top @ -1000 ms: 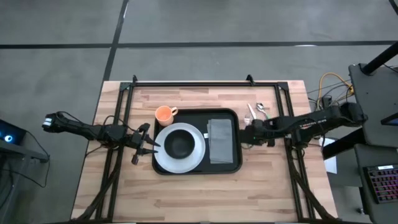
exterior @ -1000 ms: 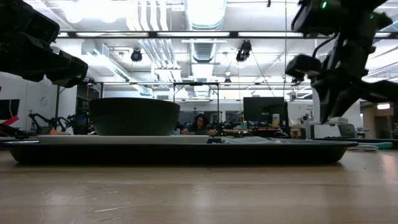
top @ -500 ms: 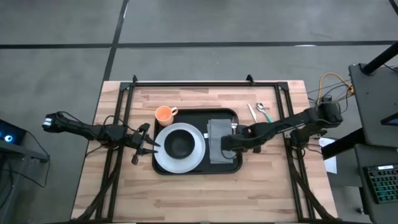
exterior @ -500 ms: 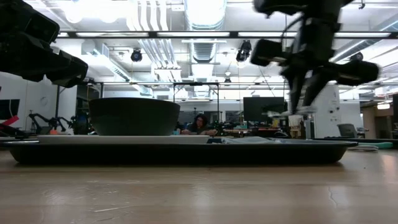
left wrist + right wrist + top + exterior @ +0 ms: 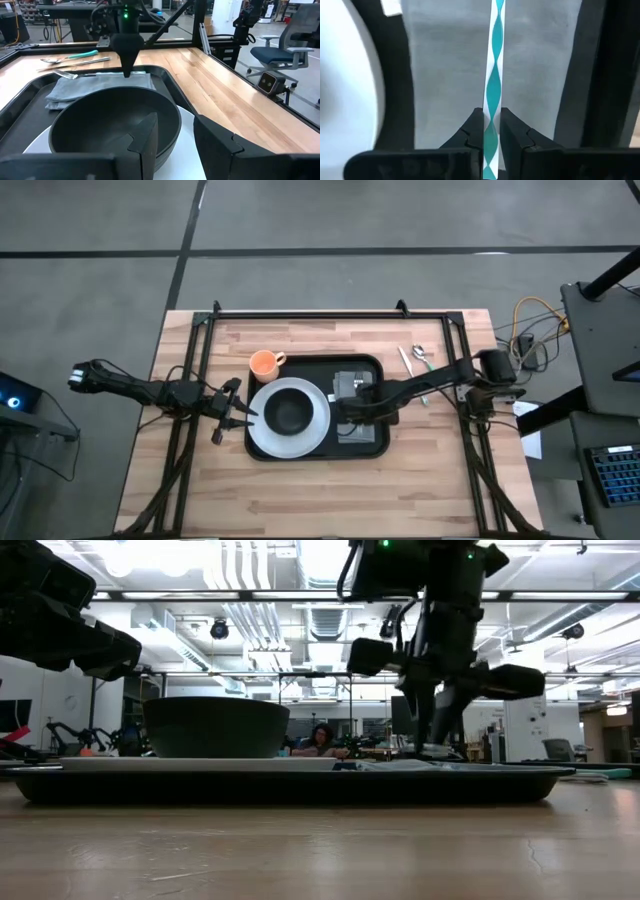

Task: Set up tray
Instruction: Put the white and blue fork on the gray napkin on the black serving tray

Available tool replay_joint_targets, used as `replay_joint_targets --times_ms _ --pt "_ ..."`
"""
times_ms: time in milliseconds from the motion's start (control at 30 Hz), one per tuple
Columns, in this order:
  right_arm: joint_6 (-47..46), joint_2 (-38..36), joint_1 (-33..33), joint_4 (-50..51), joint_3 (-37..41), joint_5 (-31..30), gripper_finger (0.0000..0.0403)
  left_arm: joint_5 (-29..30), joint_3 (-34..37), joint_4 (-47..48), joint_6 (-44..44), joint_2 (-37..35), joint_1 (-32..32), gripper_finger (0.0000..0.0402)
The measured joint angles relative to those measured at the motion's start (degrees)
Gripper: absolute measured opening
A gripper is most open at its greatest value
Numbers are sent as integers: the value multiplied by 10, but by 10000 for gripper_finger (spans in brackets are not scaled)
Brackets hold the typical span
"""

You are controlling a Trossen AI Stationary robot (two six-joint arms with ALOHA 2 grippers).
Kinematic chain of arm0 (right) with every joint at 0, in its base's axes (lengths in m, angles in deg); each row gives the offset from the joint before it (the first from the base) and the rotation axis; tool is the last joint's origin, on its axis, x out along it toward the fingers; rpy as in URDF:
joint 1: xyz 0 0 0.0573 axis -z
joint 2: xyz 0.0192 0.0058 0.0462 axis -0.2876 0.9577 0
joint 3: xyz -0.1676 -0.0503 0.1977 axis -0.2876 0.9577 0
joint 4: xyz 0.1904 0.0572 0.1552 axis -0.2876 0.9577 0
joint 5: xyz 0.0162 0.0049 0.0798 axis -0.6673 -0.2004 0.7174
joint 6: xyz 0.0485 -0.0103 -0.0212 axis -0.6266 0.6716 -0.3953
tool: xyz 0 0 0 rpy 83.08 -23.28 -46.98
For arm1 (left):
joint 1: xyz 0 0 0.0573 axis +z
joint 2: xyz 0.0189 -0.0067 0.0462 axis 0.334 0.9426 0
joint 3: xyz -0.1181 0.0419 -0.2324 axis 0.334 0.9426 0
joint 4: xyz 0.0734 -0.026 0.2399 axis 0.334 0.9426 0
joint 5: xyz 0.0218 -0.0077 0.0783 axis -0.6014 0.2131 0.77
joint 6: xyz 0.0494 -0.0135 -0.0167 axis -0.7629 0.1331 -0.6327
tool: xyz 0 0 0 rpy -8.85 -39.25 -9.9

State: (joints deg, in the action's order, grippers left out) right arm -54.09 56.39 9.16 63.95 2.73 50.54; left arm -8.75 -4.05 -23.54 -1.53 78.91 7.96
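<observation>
Pinching a teal-handled utensil (image 5: 492, 90), the right gripper (image 5: 352, 405) hung over the napkin (image 5: 352, 385) near the tray's (image 5: 375, 448) right edge; left gripper (image 5: 232, 412) open

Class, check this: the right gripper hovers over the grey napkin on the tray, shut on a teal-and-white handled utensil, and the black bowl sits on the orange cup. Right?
Not quite. The bowl sits on the white plate, as the high view shows; the orange cup stands apart, at the tray's far left corner. The rest holds: the right gripper is over the napkin, shut on the teal-and-white utensil.
</observation>
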Motion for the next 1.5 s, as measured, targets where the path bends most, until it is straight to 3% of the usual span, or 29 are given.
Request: replay_joint_targets --times_ms 267,967,1500 --pt "6 19 1 -44 0 4 24 0 0 0 0 0 0 109" --pt "12 20 0 -46 10 -12 24 0 0 0 0 0 0 109" --pt "10 19 1 -127 67 6 24 0 0 0 0 0 0 109"
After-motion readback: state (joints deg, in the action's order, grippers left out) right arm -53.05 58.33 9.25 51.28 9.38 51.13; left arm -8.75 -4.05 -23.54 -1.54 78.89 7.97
